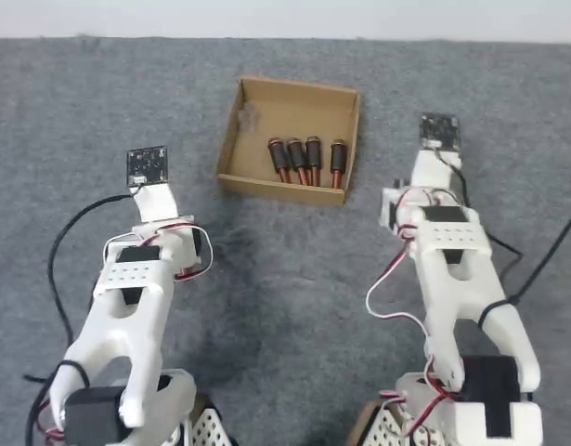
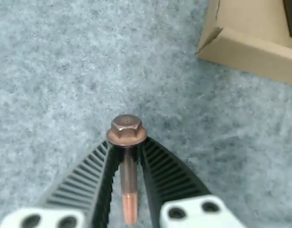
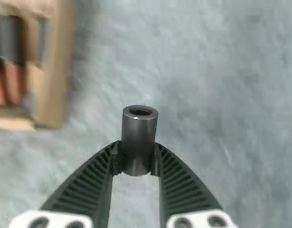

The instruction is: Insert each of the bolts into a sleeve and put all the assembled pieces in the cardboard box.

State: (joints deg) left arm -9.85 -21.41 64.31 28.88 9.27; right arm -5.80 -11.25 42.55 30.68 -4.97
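— What's the left gripper [image 2: 127, 145] got?

— It's clamped on a copper-coloured hex bolt [image 2: 126, 130]. The ribbed fingers [image 2: 93, 171] pinch the shank just under the flanged head, and the head points away from the wrist, over the grey carpet [image 1: 294, 279].

— And the right gripper [image 3: 136, 154]?

— It's closed around a dark cylindrical sleeve [image 3: 139, 135], gripped by its lower part. The open bore faces away from the wrist.

— Where's the cardboard box [image 1: 266, 186]?

— Far middle of the carpet, beyond both arms. The left arm [image 1: 136, 279] stands nearer and to the left of it, the right arm [image 1: 457, 251] nearer and to the right.

— Anything inside?

— Four assembled pieces [image 1: 298, 160] lie side by side toward the box's right half, with their near ends against the near wall. Each one shows a dark sleeve with copper at the ends.

— Are the bolt and the sleeve close to each other?

— No, well apart, one on each side of the box.
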